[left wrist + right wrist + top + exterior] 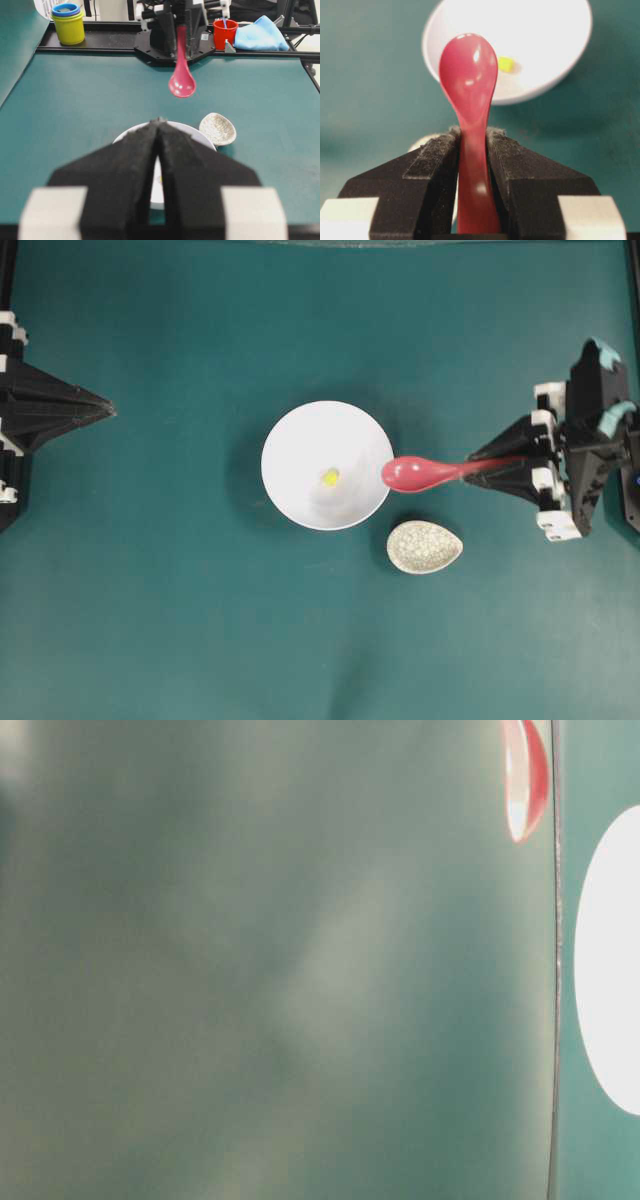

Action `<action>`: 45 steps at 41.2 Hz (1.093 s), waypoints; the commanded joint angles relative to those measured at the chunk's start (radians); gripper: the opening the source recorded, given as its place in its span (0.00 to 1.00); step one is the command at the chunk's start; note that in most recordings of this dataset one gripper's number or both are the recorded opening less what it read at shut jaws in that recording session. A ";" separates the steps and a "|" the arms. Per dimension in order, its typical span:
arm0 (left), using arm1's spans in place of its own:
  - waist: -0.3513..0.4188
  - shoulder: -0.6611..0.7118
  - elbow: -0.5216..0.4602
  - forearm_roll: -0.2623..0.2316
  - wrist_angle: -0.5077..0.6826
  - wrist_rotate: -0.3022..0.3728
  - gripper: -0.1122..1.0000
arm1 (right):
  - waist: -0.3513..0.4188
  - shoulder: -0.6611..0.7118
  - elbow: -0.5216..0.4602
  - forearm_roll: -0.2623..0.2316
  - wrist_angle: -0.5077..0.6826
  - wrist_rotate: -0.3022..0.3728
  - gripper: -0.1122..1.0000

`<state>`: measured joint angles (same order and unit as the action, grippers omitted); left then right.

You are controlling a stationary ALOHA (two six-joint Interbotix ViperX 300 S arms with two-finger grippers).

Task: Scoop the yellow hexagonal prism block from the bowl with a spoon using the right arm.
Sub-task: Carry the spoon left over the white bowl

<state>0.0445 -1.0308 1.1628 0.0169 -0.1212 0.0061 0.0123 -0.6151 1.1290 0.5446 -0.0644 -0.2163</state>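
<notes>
Closest to the camera, in the left wrist view, the left gripper has its two black fingers pressed together with nothing between them, parked at the left edge of the table. Next, going right, comes the big white bowl, and the tiny yellow hexagonal prism block sits inside it, near the middle. Just past the bowl's right rim hangs the scoop of the pink-red spoon, up in the air and not yet dipped in. The right gripper squeezes the spoon's handle tight between its fingers. Below the spoon lies a speckled spoon rest, near the bowl. So the spoon is picked up, and I think the scooping comes next: the scoop must go over the rim, dip down and slide under the block. Only the left wrist view shows the stacked cups, a red cup and a blue cloth at the far end. The table-level view is mostly blur.
</notes>
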 commanded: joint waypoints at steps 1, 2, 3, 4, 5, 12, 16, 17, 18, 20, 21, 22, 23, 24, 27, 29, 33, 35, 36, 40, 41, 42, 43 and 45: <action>0.002 0.005 -0.031 0.002 -0.011 0.000 0.13 | -0.046 -0.002 -0.054 -0.015 0.066 -0.003 0.33; 0.002 0.005 -0.031 0.002 -0.011 0.000 0.13 | -0.054 0.000 -0.060 -0.020 0.080 -0.003 0.33; 0.002 0.005 -0.031 0.002 -0.011 0.000 0.13 | -0.063 0.002 -0.069 -0.025 0.098 -0.003 0.33; 0.002 0.005 -0.031 0.002 -0.009 0.000 0.13 | -0.069 0.003 -0.075 -0.031 0.110 -0.003 0.33; 0.002 0.005 -0.031 0.002 -0.009 0.000 0.13 | -0.077 0.003 -0.084 -0.037 0.126 -0.003 0.33; 0.002 0.005 -0.031 0.002 -0.006 0.000 0.13 | -0.103 0.023 -0.132 -0.058 0.190 0.002 0.32; 0.002 0.005 -0.031 0.002 -0.006 0.000 0.13 | -0.115 0.043 -0.163 -0.063 0.218 0.002 0.32; 0.002 0.005 -0.029 0.002 -0.005 0.000 0.13 | -0.117 0.046 -0.169 -0.063 0.222 0.003 0.32; 0.002 0.005 -0.029 0.002 -0.005 0.000 0.13 | -0.120 0.051 -0.173 -0.064 0.229 0.003 0.31; 0.002 0.005 -0.029 0.002 -0.003 0.000 0.13 | -0.124 0.063 -0.187 -0.067 0.241 0.002 0.31; 0.002 0.005 -0.031 0.002 -0.003 0.000 0.13 | -0.126 0.067 -0.193 -0.069 0.245 0.002 0.31; 0.002 0.005 -0.031 0.002 -0.002 0.000 0.13 | -0.127 0.074 -0.199 -0.072 0.252 0.003 0.31; 0.002 0.005 -0.029 0.002 -0.003 0.000 0.13 | -0.127 0.077 -0.204 -0.075 0.256 0.003 0.31; 0.002 0.005 -0.029 0.003 0.000 0.000 0.13 | -0.129 0.083 -0.209 -0.080 0.259 0.003 0.31; 0.002 0.005 -0.031 0.003 0.006 0.000 0.13 | -0.129 0.095 -0.219 -0.091 0.264 0.003 0.31; 0.002 0.005 -0.031 0.002 0.011 0.000 0.13 | -0.129 0.104 -0.225 -0.095 0.264 0.003 0.31; 0.002 0.005 -0.029 0.002 0.018 0.002 0.13 | -0.129 0.117 -0.239 -0.098 0.264 0.003 0.31; 0.002 0.005 -0.031 0.002 0.018 0.000 0.13 | -0.129 0.120 -0.247 -0.101 0.264 0.003 0.31; 0.000 0.005 -0.031 0.002 0.018 0.000 0.13 | -0.130 0.123 -0.250 -0.104 0.265 0.003 0.31; 0.002 0.002 -0.031 0.002 0.020 0.000 0.13 | -0.129 0.126 -0.261 -0.104 0.270 0.003 0.31; 0.002 0.002 -0.031 0.002 0.018 0.000 0.13 | -0.130 0.124 -0.262 -0.104 0.273 0.005 0.31; 0.002 -0.002 -0.031 0.002 0.018 0.000 0.13 | -0.130 0.124 -0.265 -0.104 0.279 0.008 0.31; 0.002 -0.003 -0.031 0.003 0.020 0.000 0.13 | -0.132 0.124 -0.265 -0.104 0.285 0.009 0.31; 0.002 -0.006 -0.031 0.002 0.020 0.000 0.13 | -0.132 0.124 -0.267 -0.104 0.302 0.012 0.31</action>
<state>0.0445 -1.0370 1.1628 0.0153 -0.0982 0.0046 -0.1135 -0.4832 0.8897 0.4433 0.2209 -0.2071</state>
